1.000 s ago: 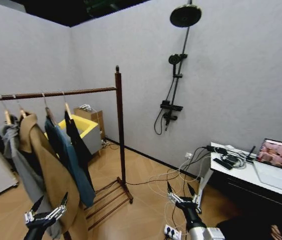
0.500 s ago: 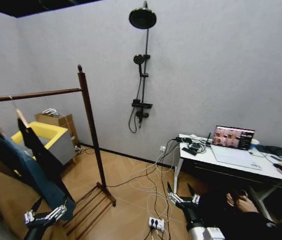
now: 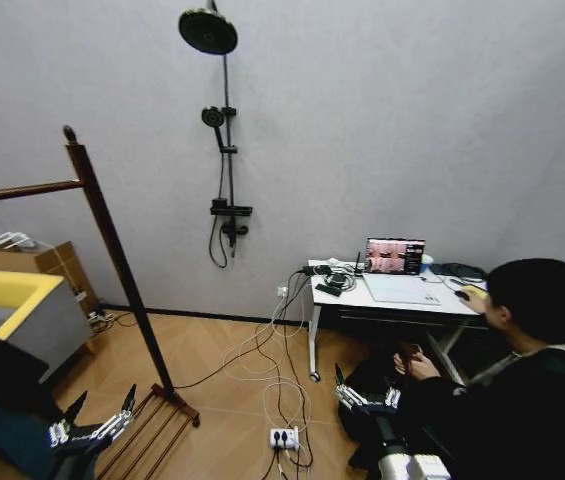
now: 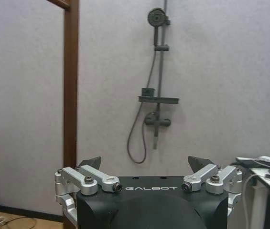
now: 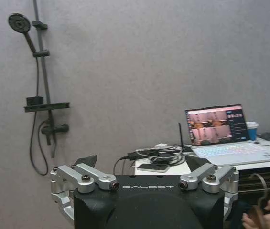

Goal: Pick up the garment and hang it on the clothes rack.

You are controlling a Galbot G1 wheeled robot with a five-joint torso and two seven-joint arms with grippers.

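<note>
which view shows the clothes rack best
The head view: the clothes rack shows its knob-topped post, part of the rail and the slatted low shelf by the left gripper. The left wrist view has a stretch of the post and a corner of the rail. The right wrist view faces the shower wall and desk.

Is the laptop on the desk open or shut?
Open: the laptop has its lit screen standing upright above its keyboard on the desk.

Tall dark reddish-brown wooden clothes rack (image 3: 112,262) stood at left, upright. One knob-topped post in view, horizontal rail running off the left edge, slatted low shelf at its foot on the wood floor. Plain black soft-cloth garment (image 3: 2,365) hung at the near left edge, below the rail, hanger out of sight.
</note>
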